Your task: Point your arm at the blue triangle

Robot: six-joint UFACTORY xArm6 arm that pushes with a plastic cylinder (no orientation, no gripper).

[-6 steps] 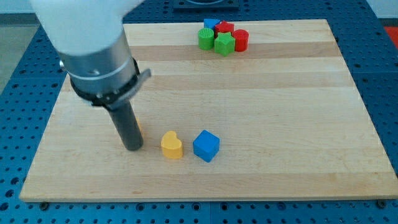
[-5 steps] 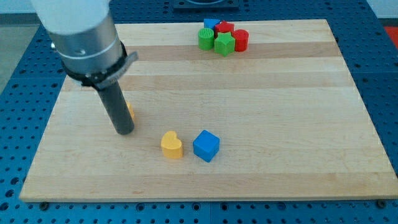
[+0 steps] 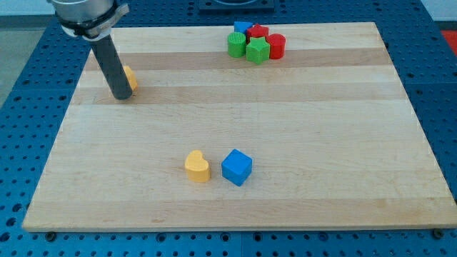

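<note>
The blue triangle [image 3: 242,27] lies at the view's top, at the back of a tight cluster with a red block [image 3: 258,31], a red cylinder [image 3: 276,46], a green star-shaped block [image 3: 258,50] and a green block [image 3: 235,44]. My tip [image 3: 122,96] rests on the board at the upper left, far left of that cluster. It touches or nearly touches an orange-yellow block [image 3: 129,77], which the rod partly hides.
A yellow heart-shaped block [image 3: 197,166] and a blue cube [image 3: 236,167] sit side by side near the view's bottom centre. The wooden board [image 3: 321,143] lies on a blue perforated table.
The rod has moved up and to the left, from the board's lower left towards its upper left. The orange-yellow block moved with it. The other blocks have not moved.
</note>
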